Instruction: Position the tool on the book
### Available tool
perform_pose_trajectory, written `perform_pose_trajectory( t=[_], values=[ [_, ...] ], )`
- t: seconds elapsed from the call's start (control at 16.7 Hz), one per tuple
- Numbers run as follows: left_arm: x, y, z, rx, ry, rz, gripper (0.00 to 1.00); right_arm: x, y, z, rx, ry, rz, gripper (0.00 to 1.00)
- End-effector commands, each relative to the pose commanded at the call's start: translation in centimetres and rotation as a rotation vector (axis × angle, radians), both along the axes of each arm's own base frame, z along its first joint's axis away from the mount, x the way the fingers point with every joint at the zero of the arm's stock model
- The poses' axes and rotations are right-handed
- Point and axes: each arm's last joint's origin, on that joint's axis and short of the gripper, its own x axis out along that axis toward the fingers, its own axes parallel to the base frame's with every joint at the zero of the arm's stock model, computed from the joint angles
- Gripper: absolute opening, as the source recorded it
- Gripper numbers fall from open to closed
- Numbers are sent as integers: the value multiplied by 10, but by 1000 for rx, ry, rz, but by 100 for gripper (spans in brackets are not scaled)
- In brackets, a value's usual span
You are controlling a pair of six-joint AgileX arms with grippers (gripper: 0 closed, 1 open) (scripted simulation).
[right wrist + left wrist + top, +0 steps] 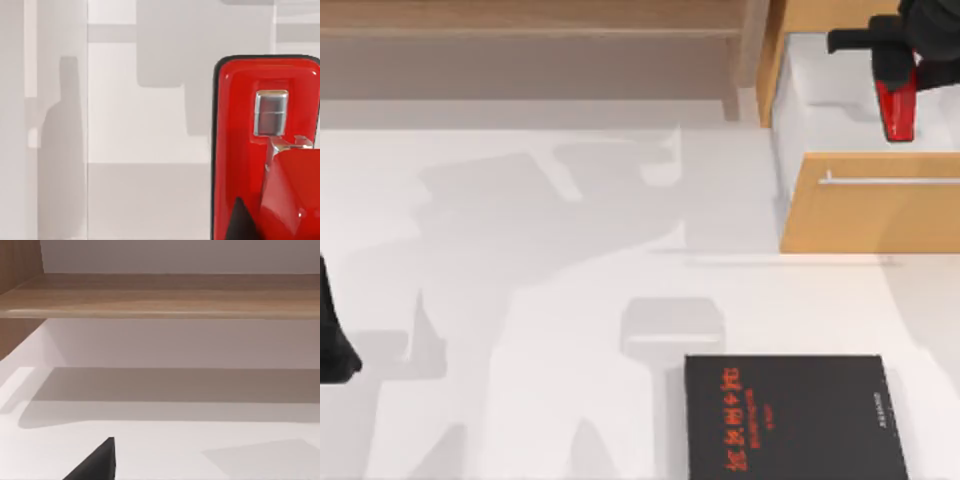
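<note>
— Top view: where is the tool (898, 108)?
— In the open drawer (840, 130) at the desk's (520, 300) far right, clamped by the right gripper (895, 70).
— And the book (790, 415)?
— Flat at the near edge, well apart. The left arm (332, 340) sits parked at the left edge.

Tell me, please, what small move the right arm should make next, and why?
Probably lift the red tool straight up out of the open drawer. The right claw sits at the tool's dark end inside it, while the black book lies nearer on the table. The left arm stays parked at the left edge.
</note>
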Motion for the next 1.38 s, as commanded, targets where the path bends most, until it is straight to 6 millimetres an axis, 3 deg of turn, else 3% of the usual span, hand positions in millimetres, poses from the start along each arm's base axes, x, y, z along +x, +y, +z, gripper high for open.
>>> perform_pose_trajectory(
  t=[0.24, 0.48, 0.96, 1.38],
  values=[
    [0, 0, 0, 0, 0, 0, 100, -45, 32, 37, 53, -100, -3, 0],
    [0, 0, 0, 0, 0, 0, 100, -93, 63, 39, 104, -95, 3, 0],
    [0, 0, 0, 0, 0, 0, 100, -175, 98, -17, 117, 82, -3, 0],
    [0, 0, 0, 0, 0, 0, 100, -219, 104, -67, 48, 242, -18, 0]
  ],
)
